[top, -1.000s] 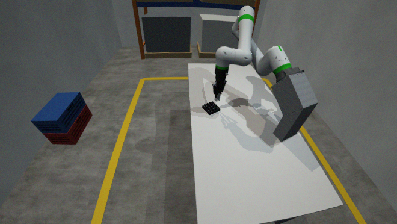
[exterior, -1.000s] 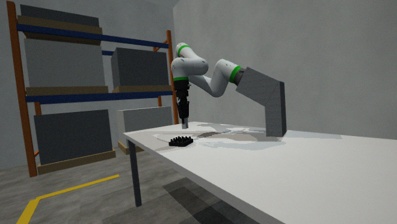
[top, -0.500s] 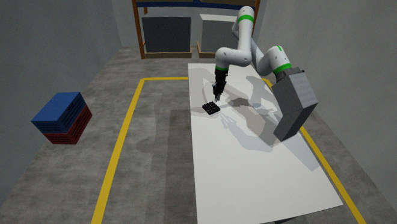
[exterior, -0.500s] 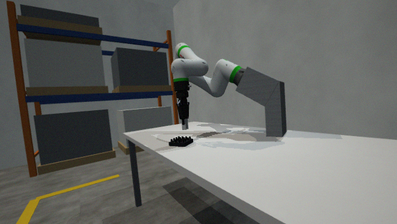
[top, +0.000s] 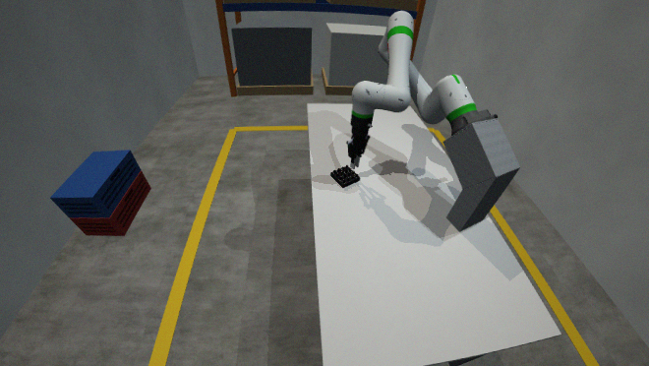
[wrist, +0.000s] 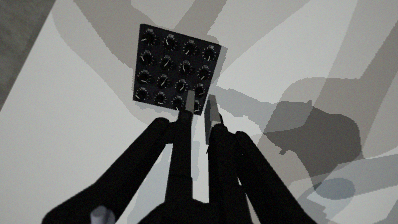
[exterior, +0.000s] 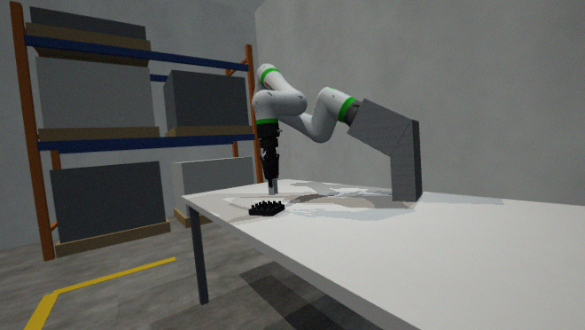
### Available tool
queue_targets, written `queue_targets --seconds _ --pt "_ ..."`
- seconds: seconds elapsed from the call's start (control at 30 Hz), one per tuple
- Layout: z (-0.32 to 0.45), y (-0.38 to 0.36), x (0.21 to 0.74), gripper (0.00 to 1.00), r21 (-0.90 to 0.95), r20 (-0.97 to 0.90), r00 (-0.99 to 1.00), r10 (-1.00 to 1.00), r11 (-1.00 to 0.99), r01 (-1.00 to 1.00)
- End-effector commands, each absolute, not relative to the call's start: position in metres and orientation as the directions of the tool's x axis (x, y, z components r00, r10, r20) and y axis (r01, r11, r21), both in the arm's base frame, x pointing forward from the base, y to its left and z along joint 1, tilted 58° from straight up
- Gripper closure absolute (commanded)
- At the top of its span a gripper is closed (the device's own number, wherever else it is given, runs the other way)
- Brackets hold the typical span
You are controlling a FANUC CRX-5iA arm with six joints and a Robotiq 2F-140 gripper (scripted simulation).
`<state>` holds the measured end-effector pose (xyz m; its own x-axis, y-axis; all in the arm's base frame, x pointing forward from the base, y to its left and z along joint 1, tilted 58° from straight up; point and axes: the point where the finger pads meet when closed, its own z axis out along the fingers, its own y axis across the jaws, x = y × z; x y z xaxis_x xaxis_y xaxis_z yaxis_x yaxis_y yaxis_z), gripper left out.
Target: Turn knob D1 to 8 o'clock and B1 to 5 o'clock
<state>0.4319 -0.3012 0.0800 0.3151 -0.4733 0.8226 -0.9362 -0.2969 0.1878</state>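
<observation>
Over on the left of the room, a blue crate (top: pixel 93 177) sits on a red crate (top: pixel 118 213), both on the floor; contents, can't tell. Rack at the far end, orange posts (top: pixel 226 54) (exterior: pixel 31 133): bottom level carries a dark box (top: pixel 271 56) (exterior: pixel 108 200) at left and a pale box (top: pixel 358 59) (exterior: pixel 217 177) at right, each on a low wooden base. More boxes on the level above. Sides of all of them look closed, insides not visible.

Knob box (top: pixel 345 176) (exterior: pixel 266 208) (wrist: pixel 175 70): black, flat, lying upright on the white surface (top: pixel 403 295) (exterior: pixel 399 248) (wrist: pixel 75 140), toward the far end and near the left edge. Its footprint is roughly square, so no clear long axis. It sits skewed to the surface, with a corner toward the near side. Four-by-four knobs face up, white lines pointing various ways. Names too small to read; socket side can't be made out, so front versus rear unclear.

Gripper (top: pixel 354 164) (exterior: pixel 273 192) (wrist: pixel 199 102) points down, just beyond the knob box and slightly right, raised off the surface. Jaws slightly apart, narrow gap, nothing between them. White arm (top: pixel 399 64) (exterior: pixel 281 104) reaches in from a grey pedestal (top: pixel 479 172) (exterior: pixel 405 177) on the right.

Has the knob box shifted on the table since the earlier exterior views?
No, the knob box sits at the same spot relative to the table's near corner.
</observation>
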Motion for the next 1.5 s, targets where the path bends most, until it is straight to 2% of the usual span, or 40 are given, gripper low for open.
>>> queue_targets --seconds 0.0,1.47 --pt "0.077 -0.305 0.433 0.88 0.187 0.823 0.315 -0.473 -0.297 -0.936" --pt "0.067 -0.320 0.436 0.88 0.187 0.823 0.315 -0.473 -0.297 -0.936"
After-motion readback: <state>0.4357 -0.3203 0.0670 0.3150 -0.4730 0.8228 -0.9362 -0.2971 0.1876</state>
